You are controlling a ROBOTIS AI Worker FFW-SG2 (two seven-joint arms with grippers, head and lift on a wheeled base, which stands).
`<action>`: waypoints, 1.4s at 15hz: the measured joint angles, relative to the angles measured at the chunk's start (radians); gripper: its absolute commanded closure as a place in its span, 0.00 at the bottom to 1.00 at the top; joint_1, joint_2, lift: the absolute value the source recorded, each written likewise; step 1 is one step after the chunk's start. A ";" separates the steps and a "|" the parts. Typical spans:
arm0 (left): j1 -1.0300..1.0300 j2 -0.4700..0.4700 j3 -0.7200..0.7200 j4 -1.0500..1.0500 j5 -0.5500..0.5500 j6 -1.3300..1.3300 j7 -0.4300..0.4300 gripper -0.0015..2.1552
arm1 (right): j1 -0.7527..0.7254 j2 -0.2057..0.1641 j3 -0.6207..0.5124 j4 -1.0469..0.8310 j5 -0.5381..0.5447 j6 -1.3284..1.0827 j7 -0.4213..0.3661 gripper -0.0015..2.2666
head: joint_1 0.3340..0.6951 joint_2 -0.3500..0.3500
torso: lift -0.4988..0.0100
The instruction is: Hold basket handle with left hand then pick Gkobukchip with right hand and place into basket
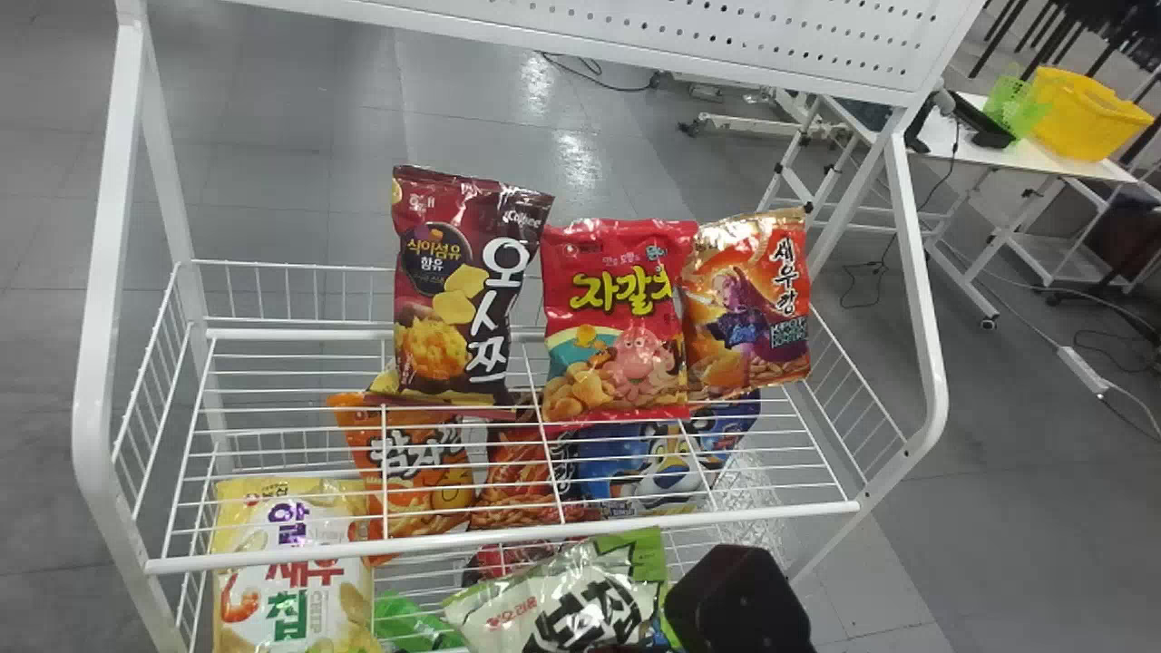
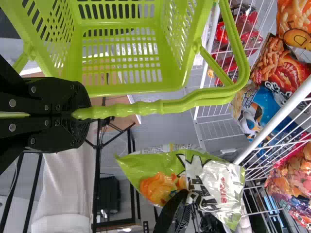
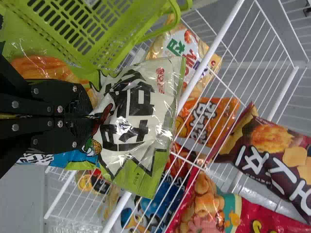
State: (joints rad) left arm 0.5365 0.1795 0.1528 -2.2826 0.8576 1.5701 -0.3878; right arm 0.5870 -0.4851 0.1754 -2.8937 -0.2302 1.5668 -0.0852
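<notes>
The basket handle (image 2: 194, 98) is gripped by the left claw (image 2: 80, 114), whose fingers are pressed together around it, and the green basket (image 2: 126, 89) is carried beside this claw. The Gkobukchip bag (image 3: 158, 126) is at the tips of the right claw (image 3: 92, 116); it is pinched there at its broad middle, near the front bar of the white rack (image 1: 508, 535). The basket is to the left of the right claw, and the bag is not inside it.

The bag is probably very light, soft and puffy, with a slippery film and chips which can be broken easily. A fold of the film at the middle is a suitable place for the hold, but only a mild squeeze is advised. The handle is surely stiffer, and it is best held firmly on its grip part.

One basket and one Gkobukchip bag are counted. Ahead of the right claw, three bags are stood on the upper shelf: one maroon bag (image 1: 435, 299), one red bag (image 1: 626, 317) and one gold bag (image 1: 748, 299). Lower, at least four others are seen, among them one yellow bag (image 1: 290, 576) and one blue bag (image 1: 626, 458).
</notes>
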 measured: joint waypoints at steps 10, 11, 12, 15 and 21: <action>-0.004 0.000 0.006 -0.015 0.003 0.000 0.007 0.79 | -0.036 0.057 0.218 0.230 0.061 0.000 0.014 0.89 | 1.00 0.14 | 0.92; -0.003 0.000 0.004 -0.016 0.004 0.000 0.007 0.79 | -0.047 0.068 0.237 0.254 0.062 0.000 0.015 0.89 | 1.00 0.16 | 0.92; -0.001 0.000 0.002 -0.017 0.005 0.000 0.007 0.79 | -0.060 0.087 0.257 0.279 0.062 0.000 0.020 0.89 | 1.00 0.19 | 0.92; 0.004 -0.001 -0.009 -0.025 0.005 0.000 0.006 0.79 | -0.109 0.140 0.317 0.363 0.078 0.000 0.027 0.89 | 1.00 0.31 | 0.92; 0.016 0.001 -0.011 -0.029 0.003 0.000 0.004 0.79 | -0.219 0.213 0.396 0.541 0.082 -0.147 0.070 0.89 | 1.00 0.61 | 0.92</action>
State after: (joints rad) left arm 0.5523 0.1806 0.1421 -2.3118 0.8608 1.5701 -0.3836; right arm 0.3677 -0.2723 0.5711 -2.3528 -0.1479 1.4196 -0.0155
